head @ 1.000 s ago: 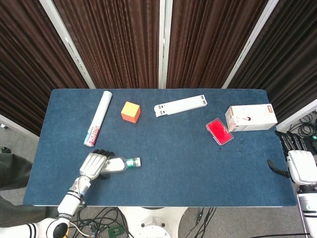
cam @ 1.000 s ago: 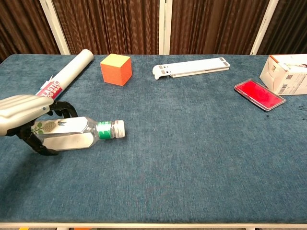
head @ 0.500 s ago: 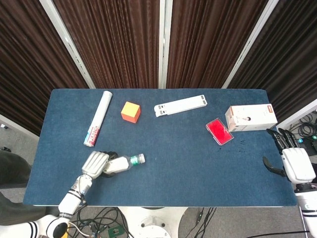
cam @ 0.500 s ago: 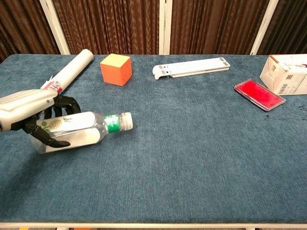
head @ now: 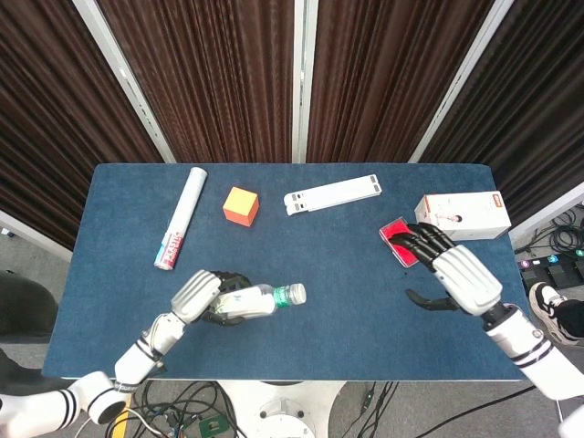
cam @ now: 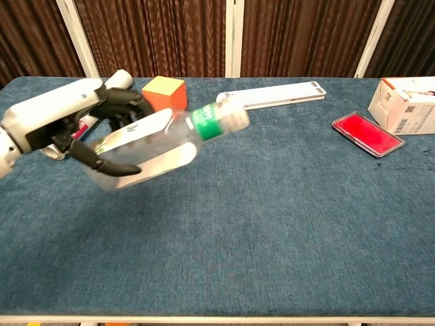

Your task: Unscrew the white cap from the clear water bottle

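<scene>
My left hand (head: 205,297) (cam: 75,125) grips the clear water bottle (head: 255,302) (cam: 153,139) around its body and holds it above the table, lying nearly level. Its white cap (head: 297,294) (cam: 234,115) and green neck label point toward the right. My right hand (head: 452,274) is over the right side of the table with its fingers spread and nothing in it, well apart from the cap. The chest view does not show the right hand.
A white tube with a red label (head: 180,230), an orange cube (head: 241,205) and a flat white bar (head: 332,194) lie along the back of the blue table (head: 347,319). A red flat case (head: 398,239) and a white box (head: 464,216) sit at the right, close to my right hand.
My left hand has lifted the bottle off the table and carried it up and to the right. My right hand has swung in from the table's right edge toward the middle.
</scene>
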